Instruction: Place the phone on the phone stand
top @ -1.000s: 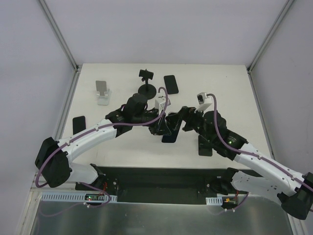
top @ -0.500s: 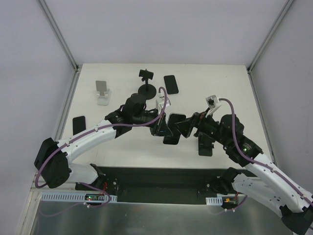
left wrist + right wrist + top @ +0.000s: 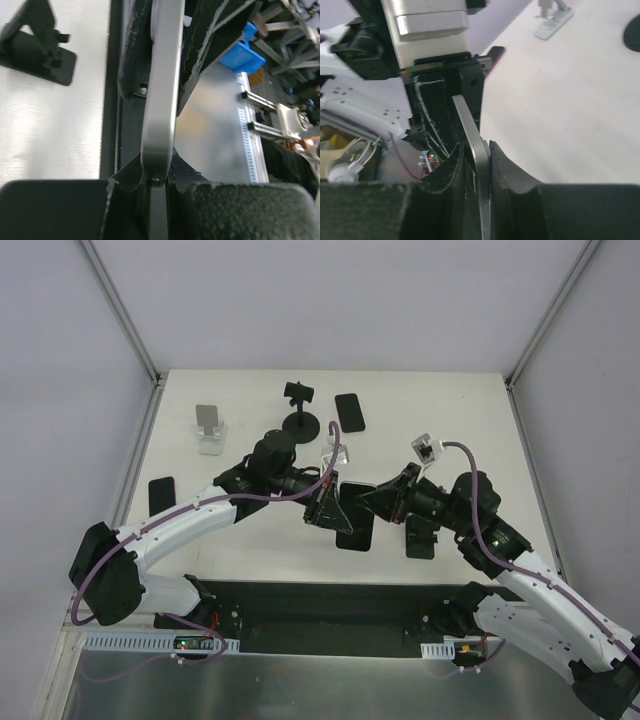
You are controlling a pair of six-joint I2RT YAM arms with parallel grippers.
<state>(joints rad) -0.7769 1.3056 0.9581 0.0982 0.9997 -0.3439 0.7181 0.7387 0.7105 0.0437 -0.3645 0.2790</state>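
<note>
Top external view puts the phone (image 3: 356,522) over the middle of the table (image 3: 450,410), caught between both arms. The left gripper (image 3: 330,508) is pressed onto its left end and the right gripper (image 3: 378,502) is clamped onto its right end, so the two wrists nearly meet. From the left wrist the phone's silver edge runs straight up between the dark fingers (image 3: 240,210), with the other arm's pads hugging it further along. The right wrist shows the same thin rim squeezed between its own pads (image 3: 512,175). The phone stand (image 3: 301,416) stands upright toward the far edge, well apart from the held phone, with bare white tabletop in between. A second dark phone (image 3: 349,411) lies just beside the stand's round base on its right. A black wedge stand (image 3: 420,540) sits close under the right arm. The silver-white stand (image 3: 210,428) and another dark phone (image 3: 161,493) keep to the left side, near that edge.
</note>
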